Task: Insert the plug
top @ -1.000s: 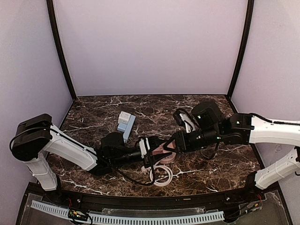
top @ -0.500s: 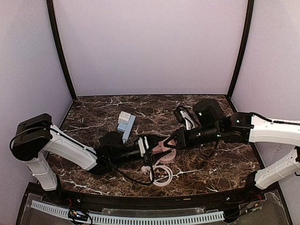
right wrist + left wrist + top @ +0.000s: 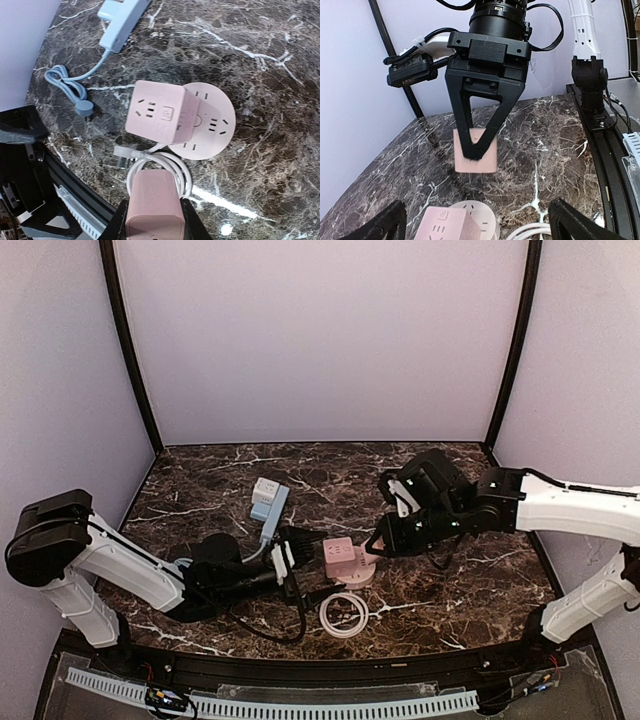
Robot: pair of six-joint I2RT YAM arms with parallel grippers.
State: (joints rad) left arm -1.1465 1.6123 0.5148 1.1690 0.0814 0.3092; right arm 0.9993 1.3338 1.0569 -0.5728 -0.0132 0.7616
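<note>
My right gripper (image 3: pixel 373 544) is shut on a pink plug block (image 3: pixel 152 205), held just above the marble table (image 3: pixel 200 490). The left wrist view shows the same plug (image 3: pixel 476 161) pinched between the right gripper's black fingers (image 3: pixel 470 145). A pink cube socket (image 3: pixel 339 557) stands on a round pink base (image 3: pixel 360 574), just left of the held plug. My left gripper (image 3: pixel 289 561) is open wide to the left of the cube, touching nothing. In its own view the cube socket (image 3: pixel 444 225) lies between its spread fingers (image 3: pixel 382 230).
A coiled white cable (image 3: pixel 343 612) with a white plug (image 3: pixel 119 152) lies in front of the pink base. A light blue power strip (image 3: pixel 268 502) lies further back on the left, and its blue cord (image 3: pixel 65 80) loops near my left gripper.
My left gripper has opened and drawn back to the left, away from the pink cube. My right gripper has closed on the pink plug and shifted slightly right.
</note>
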